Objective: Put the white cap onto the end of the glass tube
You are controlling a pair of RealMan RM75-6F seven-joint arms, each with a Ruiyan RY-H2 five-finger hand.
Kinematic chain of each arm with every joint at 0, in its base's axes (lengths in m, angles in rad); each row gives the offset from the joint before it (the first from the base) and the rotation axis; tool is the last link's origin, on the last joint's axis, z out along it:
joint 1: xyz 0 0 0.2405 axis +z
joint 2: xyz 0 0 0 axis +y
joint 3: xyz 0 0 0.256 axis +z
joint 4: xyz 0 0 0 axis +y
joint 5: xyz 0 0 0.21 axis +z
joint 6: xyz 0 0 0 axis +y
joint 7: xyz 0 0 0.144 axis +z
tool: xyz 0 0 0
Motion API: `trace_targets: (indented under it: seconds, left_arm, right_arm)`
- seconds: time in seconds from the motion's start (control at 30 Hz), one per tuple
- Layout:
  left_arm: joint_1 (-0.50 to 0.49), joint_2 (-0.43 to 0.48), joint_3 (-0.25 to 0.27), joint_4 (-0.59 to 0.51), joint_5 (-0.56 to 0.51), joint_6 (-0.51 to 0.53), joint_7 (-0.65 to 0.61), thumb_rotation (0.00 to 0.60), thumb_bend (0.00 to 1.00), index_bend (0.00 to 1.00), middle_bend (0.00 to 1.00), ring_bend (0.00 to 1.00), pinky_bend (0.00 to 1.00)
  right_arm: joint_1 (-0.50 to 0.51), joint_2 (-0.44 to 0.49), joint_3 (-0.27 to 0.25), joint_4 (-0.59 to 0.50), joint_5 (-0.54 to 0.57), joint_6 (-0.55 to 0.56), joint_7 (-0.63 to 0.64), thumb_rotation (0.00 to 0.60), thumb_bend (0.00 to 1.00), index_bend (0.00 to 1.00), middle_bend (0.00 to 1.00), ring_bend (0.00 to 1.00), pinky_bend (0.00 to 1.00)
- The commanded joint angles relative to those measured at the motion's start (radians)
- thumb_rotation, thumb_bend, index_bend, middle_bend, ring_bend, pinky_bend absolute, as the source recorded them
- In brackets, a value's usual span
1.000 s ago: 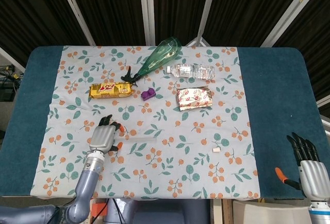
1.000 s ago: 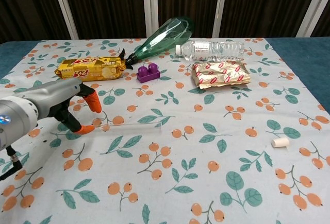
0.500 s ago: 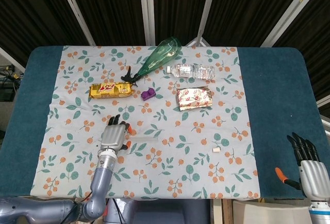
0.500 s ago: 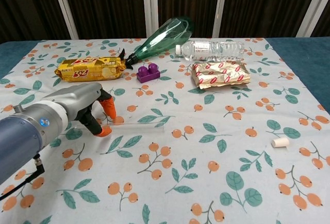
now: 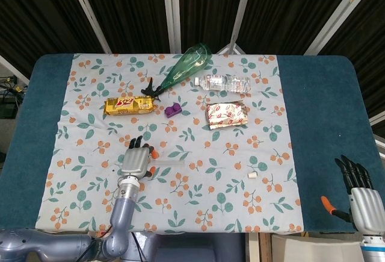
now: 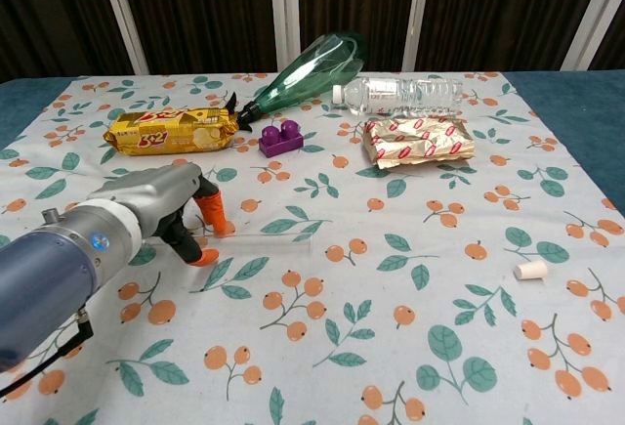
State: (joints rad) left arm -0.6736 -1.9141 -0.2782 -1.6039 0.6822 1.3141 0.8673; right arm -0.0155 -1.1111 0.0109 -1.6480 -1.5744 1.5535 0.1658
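Left hand (image 6: 181, 212) has advanced to the clear glass tube (image 6: 262, 239) end, fingers straddling it, grip uncertain; small white cap (image 6: 530, 271) lies well apart; purple toy brick (image 6: 281, 139) beyond; right hand (image 5: 361, 199) spread, empty

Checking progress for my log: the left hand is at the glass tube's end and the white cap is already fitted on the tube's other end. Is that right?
Not quite. The left hand is at the glass tube, but the white cap is not on it: the chest view shows it lying loose on the tablecloth, well off to the right of the tube.
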Motion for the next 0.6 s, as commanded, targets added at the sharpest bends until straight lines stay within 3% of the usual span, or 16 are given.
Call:
trace_targets:
  seconds: [0.03,0.6]
  left_arm:
    - [-0.005,-0.007,-0.003,0.004,-0.007,0.003,0.004,0.6,0.41,0.47,0.31,0.0,0.0]
    - [-0.023,-0.021,-0.001,0.008,-0.037,0.031,0.037,0.6,0.43,0.5,0.32,0.0,0.0]
  right_arm:
    - [0.0,-0.001,0.001,0.0,0.001,0.0,0.0,0.6,0.31,0.0,0.0,0.0,0.0]
    - [-0.001,0.0,0.002,-0.003,0.0,0.004,0.005,0.6,0.31,0.0,0.0,0.0,0.0]
